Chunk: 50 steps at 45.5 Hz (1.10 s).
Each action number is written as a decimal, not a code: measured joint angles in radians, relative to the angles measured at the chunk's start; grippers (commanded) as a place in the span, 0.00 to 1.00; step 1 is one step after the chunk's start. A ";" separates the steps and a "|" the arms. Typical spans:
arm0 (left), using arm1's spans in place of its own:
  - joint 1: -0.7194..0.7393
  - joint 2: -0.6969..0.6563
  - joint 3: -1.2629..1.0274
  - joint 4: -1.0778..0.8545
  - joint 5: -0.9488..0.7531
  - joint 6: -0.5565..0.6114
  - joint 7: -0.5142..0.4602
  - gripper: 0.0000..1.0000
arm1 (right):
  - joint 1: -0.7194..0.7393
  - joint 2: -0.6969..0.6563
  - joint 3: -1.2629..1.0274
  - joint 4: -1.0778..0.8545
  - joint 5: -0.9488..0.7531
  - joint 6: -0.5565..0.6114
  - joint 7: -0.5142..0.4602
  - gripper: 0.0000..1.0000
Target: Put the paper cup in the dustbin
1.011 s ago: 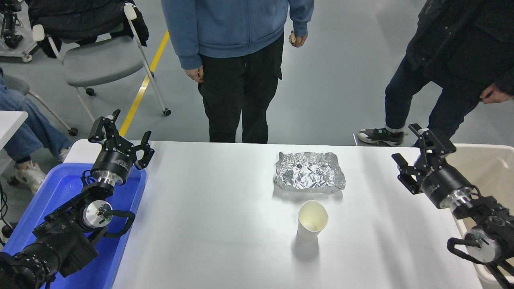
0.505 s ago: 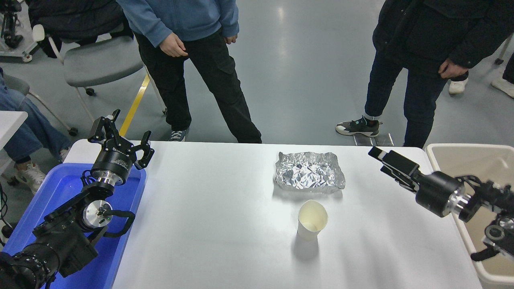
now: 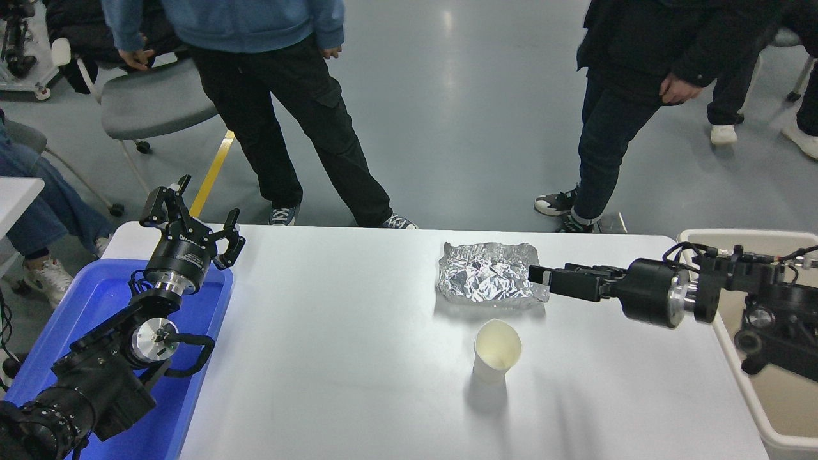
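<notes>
Right claw (image 3: 540, 276) swung left toward foil (image 3: 491, 273) and paper cup (image 3: 497, 351).

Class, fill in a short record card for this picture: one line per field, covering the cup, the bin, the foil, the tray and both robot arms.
cup: paper cup upright on the table, untouched
bin: dustbin at the table's right end
foil: crumpled foil just beyond the cup
tray: blue tray at the left end
right gripper: reaching sideways at the foil's right edge, empty
left gripper: open, parked over the tray
</notes>
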 measured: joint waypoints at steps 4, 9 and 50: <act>0.000 0.000 0.000 0.000 0.000 0.000 0.000 1.00 | 0.046 0.053 -0.082 -0.045 -0.019 -0.028 0.000 0.99; 0.000 0.000 -0.001 0.001 0.000 0.000 0.000 1.00 | 0.081 0.119 -0.155 -0.100 -0.032 -0.058 0.000 0.99; 0.000 0.000 -0.001 0.001 0.000 0.000 0.000 1.00 | 0.093 0.393 -0.419 -0.365 -0.073 -0.142 0.044 0.60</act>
